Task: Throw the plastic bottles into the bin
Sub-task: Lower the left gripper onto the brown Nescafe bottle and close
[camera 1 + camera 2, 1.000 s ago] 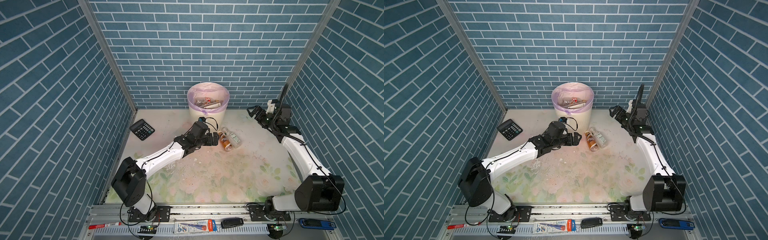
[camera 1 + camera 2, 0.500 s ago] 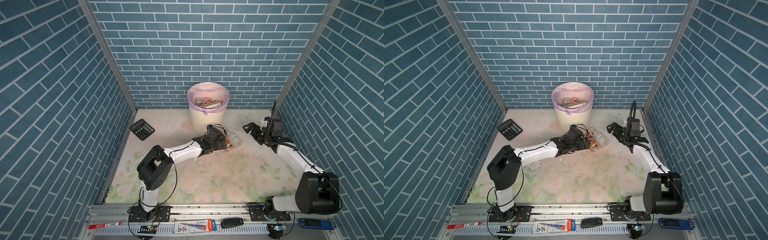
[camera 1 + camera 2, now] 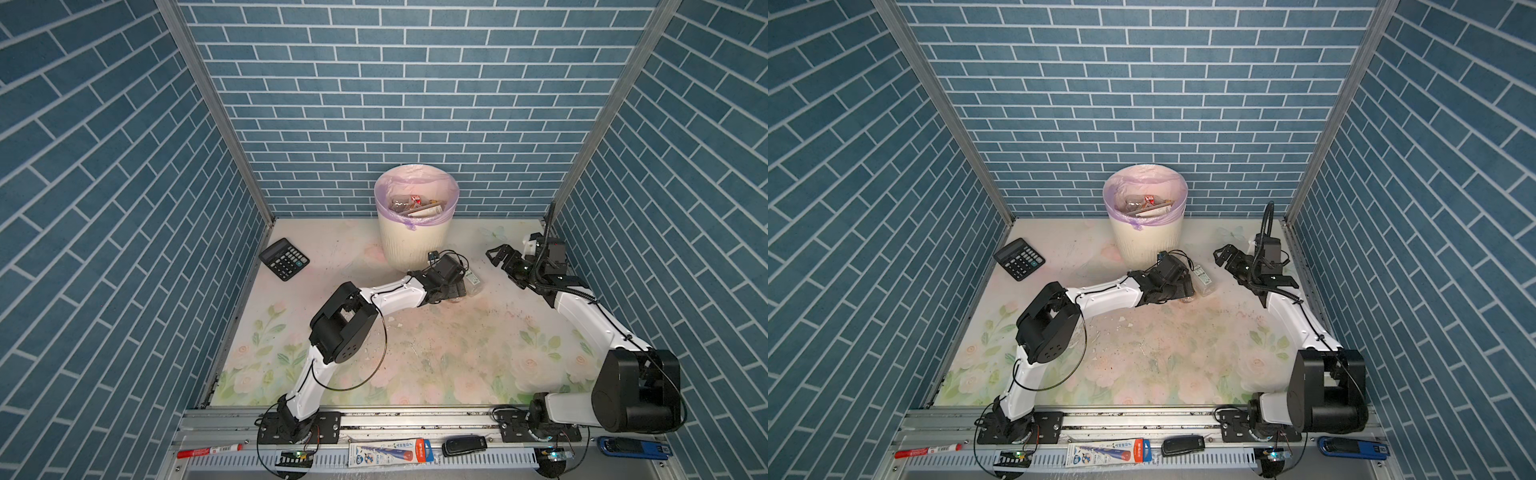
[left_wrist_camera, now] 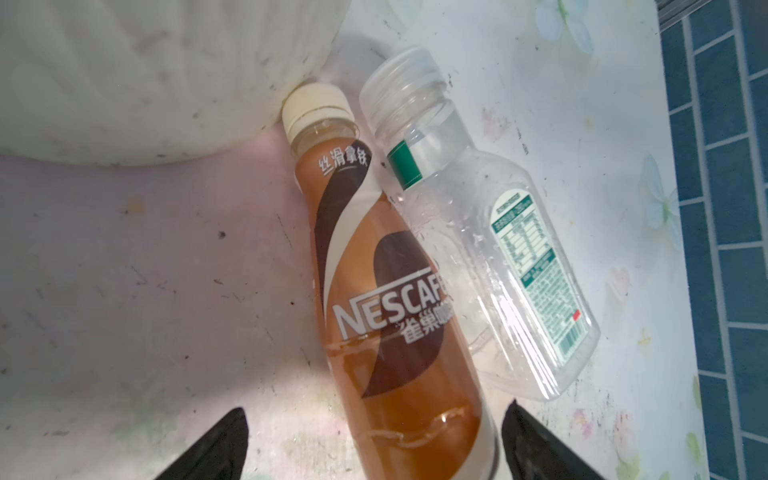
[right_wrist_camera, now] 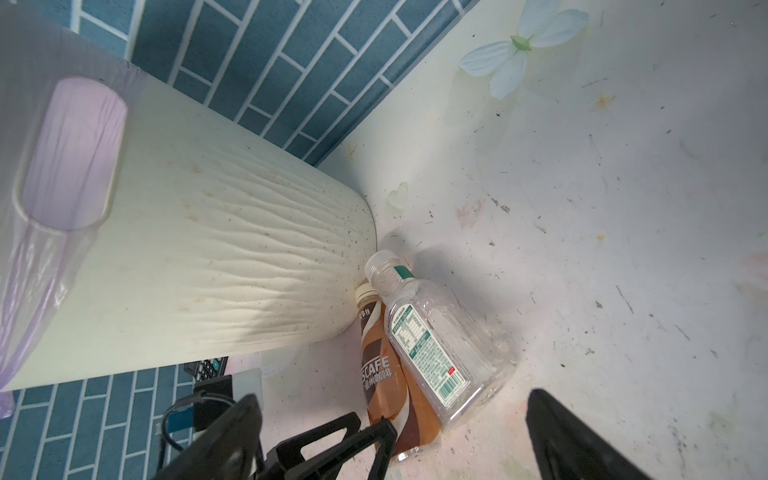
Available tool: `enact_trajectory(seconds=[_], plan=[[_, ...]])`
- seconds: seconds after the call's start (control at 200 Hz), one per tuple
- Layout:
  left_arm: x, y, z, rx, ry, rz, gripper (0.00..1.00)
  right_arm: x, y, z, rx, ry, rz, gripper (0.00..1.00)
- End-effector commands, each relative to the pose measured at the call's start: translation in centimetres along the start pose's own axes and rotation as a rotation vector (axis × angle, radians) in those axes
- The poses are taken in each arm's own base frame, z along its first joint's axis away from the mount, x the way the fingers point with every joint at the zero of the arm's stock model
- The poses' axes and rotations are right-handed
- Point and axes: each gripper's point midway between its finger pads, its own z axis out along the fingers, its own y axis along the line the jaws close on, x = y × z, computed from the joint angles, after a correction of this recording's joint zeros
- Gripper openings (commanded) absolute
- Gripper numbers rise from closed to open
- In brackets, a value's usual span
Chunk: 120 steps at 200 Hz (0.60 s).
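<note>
Two plastic bottles lie side by side on the floor, caps against the foot of the bin point(image 3: 415, 249). One is a brown-labelled bottle point(image 4: 386, 291) with a cream cap, the other a clear bottle point(image 4: 490, 249) with a green-and-white label. My left gripper point(image 4: 376, 409) is open and straddles the brown bottle's base, one finger on each side, with a gap showing on one side. In both top views it covers most of that bottle. My right gripper point(image 5: 392, 397) hangs open to the right of the pair, holding nothing. More bottles point(image 3: 415, 205) lie inside the bin.
A black calculator point(image 3: 284, 259) lies at the back left near the wall. A red marker point(image 3: 210, 450) and other small items rest on the front rail. Blue brick walls close in the left, back and right sides.
My left arm has reached right, from in front of the bin to the two bottles, and its jaws now straddle the brown one. My right gripper has come down and forward from the back right corner.
</note>
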Motion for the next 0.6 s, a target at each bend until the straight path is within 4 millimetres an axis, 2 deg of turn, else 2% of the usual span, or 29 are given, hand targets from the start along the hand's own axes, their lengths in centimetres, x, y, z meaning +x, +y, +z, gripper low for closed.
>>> enact_trajectory(seconds=[0.0, 0.215, 0.425, 0.535, 0.595], plan=[[1.2, 1.2, 1.1, -0.067, 0.036, 0.05, 0.94, 0.1, 0.0, -0.3, -0.018, -0.006, -0.023, 0.99], [2.0, 1.9, 2.3, -0.078, 0.053, 0.085, 0.88, 0.1, -0.1, 0.0, -0.025, -0.002, -0.013, 0.99], [1.7, 2.2, 2.3, -0.073, 0.035, 0.112, 0.71, 0.1, 0.0, 0.2, -0.033, 0.002, -0.01, 0.99], [1.4, 2.5, 2.5, -0.068, 0.028, 0.116, 0.67, 0.1, 0.0, 0.3, -0.037, 0.001, -0.006, 0.98], [1.4, 2.6, 2.6, -0.063, 0.03, 0.117, 0.62, 0.2, -0.1, 0.4, -0.038, 0.003, -0.001, 0.98]])
